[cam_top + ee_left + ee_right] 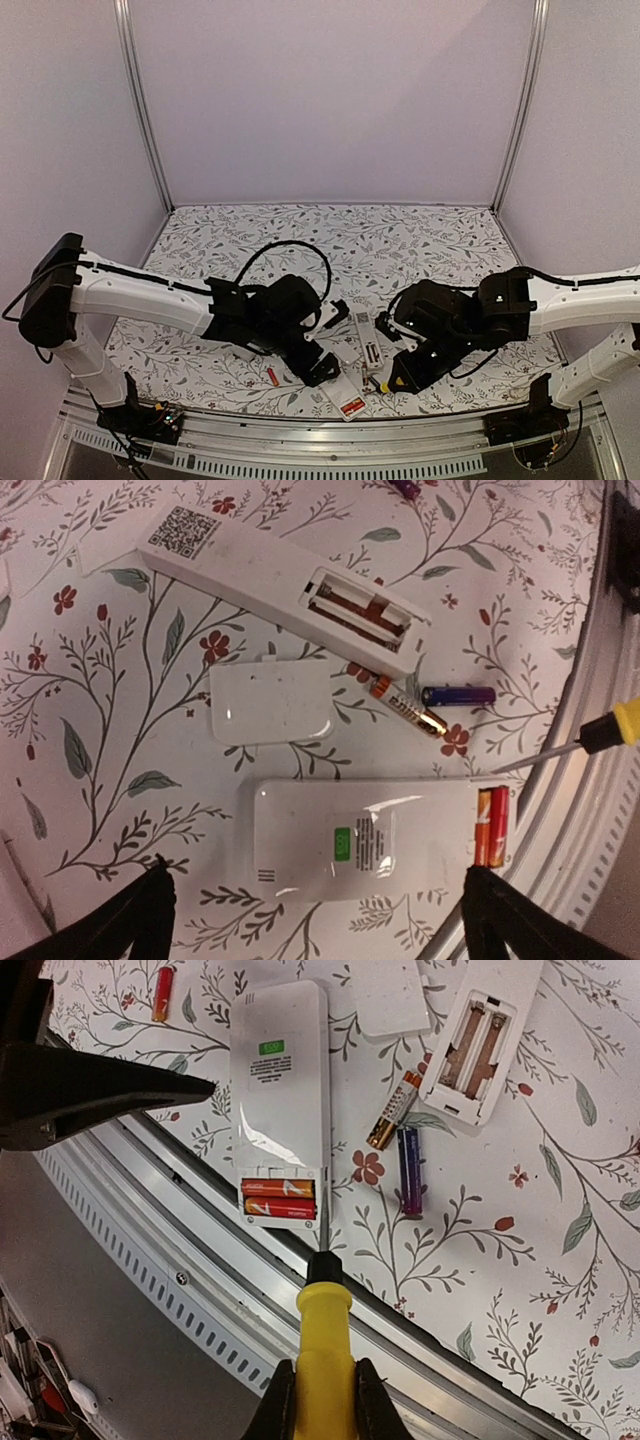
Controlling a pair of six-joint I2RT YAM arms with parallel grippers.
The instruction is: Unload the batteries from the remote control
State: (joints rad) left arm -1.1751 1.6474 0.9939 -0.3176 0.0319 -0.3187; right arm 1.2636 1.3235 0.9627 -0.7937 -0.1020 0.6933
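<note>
**Inspector:** Right claw point(318, 1400), condition?

**Assessor:** Closed tight on the yellow handle of the screwdriver point(322, 1325). The blade points straight ahead of the claw.

**Inspector:** What is at the blade?

**Assessor:** The open end of the near remote point(275, 1090). The blade lies along the compartment's edge. A red-orange pair point(278, 1198) is still seated inside, side by side. Not unloaded.

**Inspector:** Beyond that?

**Assessor:** Ahead and to the right of the claw, an orange cell point(393, 1110) and a dark blue cell point(408, 1168) lie loose on the table, just apart. Farther on sits the far remote point(480, 1040), its compartment open and empty, with a detached cover point(385, 995) beside it. A red cell point(162, 992) lies far ahead to the left, clear of both remotes.

**Inspector:** Left claw point(318, 872)?

**Assessor:** Spread wide and holding nothing, with the near remote between and just beyond its fingertips point(150, 905).

**Inspector:** Finding?

**Assessor:** In my judgement, one remote is cleared and the other has two cells left to pry out.
</note>
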